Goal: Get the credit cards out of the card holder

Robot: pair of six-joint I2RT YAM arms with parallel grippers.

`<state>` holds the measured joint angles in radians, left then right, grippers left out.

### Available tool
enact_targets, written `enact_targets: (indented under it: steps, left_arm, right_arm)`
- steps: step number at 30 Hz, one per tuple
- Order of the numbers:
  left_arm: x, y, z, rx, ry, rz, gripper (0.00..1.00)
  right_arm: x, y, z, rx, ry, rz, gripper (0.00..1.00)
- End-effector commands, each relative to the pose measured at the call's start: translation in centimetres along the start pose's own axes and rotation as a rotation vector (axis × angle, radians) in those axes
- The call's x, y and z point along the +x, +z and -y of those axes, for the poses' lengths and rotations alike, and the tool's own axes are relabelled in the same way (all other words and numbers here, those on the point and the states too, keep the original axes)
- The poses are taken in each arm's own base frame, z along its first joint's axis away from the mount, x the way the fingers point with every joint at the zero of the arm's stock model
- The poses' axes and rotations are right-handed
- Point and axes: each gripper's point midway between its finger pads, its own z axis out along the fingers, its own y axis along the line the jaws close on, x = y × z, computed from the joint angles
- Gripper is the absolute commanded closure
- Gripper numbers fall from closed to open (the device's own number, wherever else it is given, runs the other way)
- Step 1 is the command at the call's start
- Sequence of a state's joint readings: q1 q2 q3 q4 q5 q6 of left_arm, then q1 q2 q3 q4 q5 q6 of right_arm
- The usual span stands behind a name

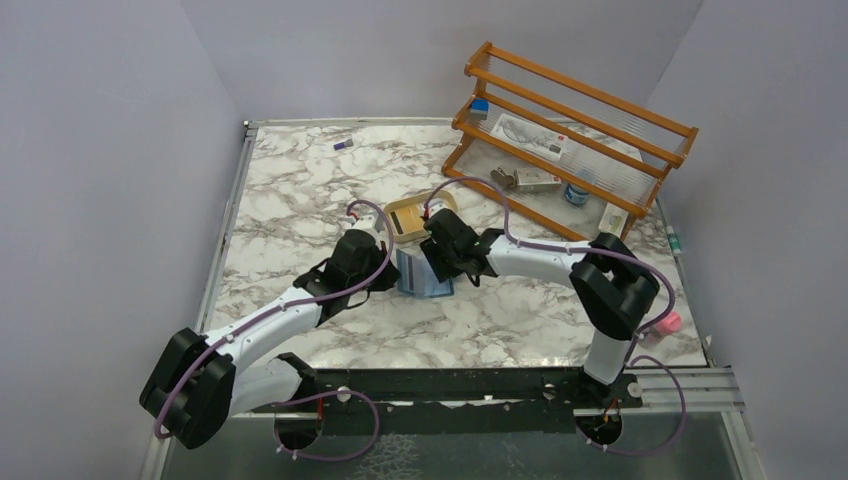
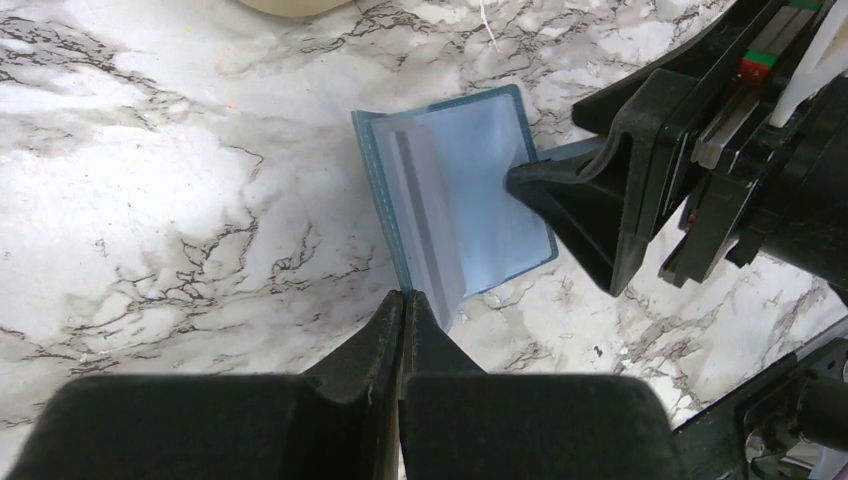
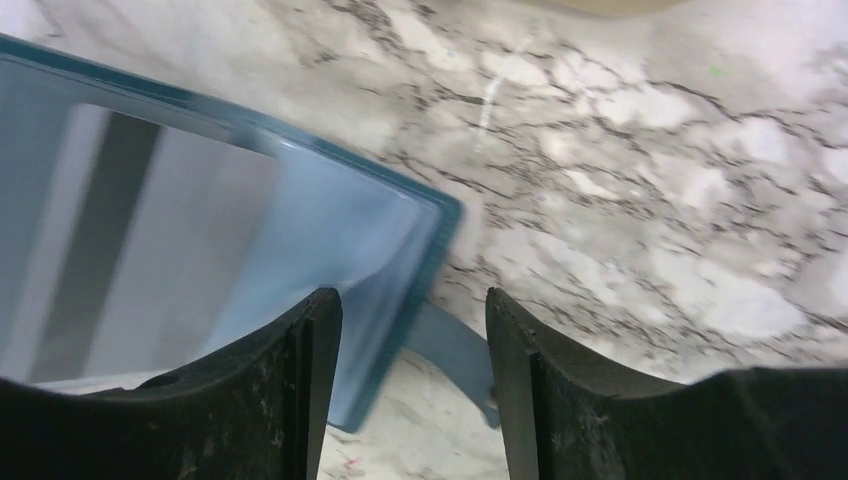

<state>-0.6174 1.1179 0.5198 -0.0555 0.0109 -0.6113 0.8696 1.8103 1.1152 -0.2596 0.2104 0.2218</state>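
Marble tabletop (image 1: pixel 300 200) between lilac walls (image 1: pixel 100 150), open teal wallet (image 2: pixel 480 190) at centre, left claw (image 2: pixel 403 300) pinched closed at its near corner, right claw (image 3: pixel 412 300) parted astride its tab edge.

Wooden rack (image 1: pixel 590 88) w/ small items stood back-right on marble table (image 1: pixel 300 200); tan tray (image 1: pixel 400 207) mid-table; purple bit (image 1: pixel 343 145) back-left.

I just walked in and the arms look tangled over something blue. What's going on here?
Both arms are working on the open teal card holder. The left gripper is shut on its near edge and seems to be steadying it. The right gripper is open, its jaws straddling the opposite edge beside the snap tab. A pale, dark-striped card sits inside the holder, not yet pulled out.
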Motion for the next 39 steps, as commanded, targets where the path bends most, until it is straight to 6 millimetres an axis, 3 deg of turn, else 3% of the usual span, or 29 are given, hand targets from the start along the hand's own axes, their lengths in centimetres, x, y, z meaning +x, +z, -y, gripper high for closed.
enact_targets:
  steps: [1, 5, 10, 12, 15, 18, 22, 28, 39]
  left_arm:
    - [-0.9, -0.6, 0.6, 0.019, 0.027, 0.027, 1.0]
    - [-0.8, -0.7, 0.5, 0.018, 0.033, 0.027, 1.0]
    - [-0.8, -0.7, 0.4, 0.017, 0.039, 0.028, 1.0]
    - [-0.6, -0.6, 0.3, 0.017, 0.037, 0.028, 1.0]
    - [0.1, -0.2, -0.1, 0.017, 0.027, 0.02, 1.0]
    - [1.0, 0.5, -0.7, 0.01, 0.013, 0.012, 1.0]
    - [2.9, 1.5, -1.9, -0.014, -0.007, -0.027, 1.0]
    - [4.9, 2.5, -3.3, -0.041, -0.022, -0.06, 1.0]
    - [6.9, 3.8, -4.5, -0.064, -0.024, -0.11, 1.0]
  right_arm:
    - [-1.3, -2.7, 4.0, 0.195, -0.055, 0.003, 0.4]
    - [-3.1, -5.5, 5.7, 0.282, -0.031, 0.042, 0.38]
    - [-6.8, -9.7, 6.1, 0.276, 0.031, 0.166, 0.38]
    - [-8.6, -11.2, 4.7, 0.173, 0.057, 0.251, 0.36]
    - [-10.1, -12.0, -0.2, -0.131, 0.08, 0.331, 0.33]
    - [-9.2, -11.1, -5.1, -0.397, 0.115, 0.28, 0.33]
    - [-7.7, -9.5, -8.4, -0.585, 0.178, 0.242, 0.32]
    - [-6.3, -7.3, -8.5, -0.59, 0.226, 0.23, 0.32]
    - [-2.3, -4.0, -5.3, -0.513, 0.3, 0.155, 0.32]
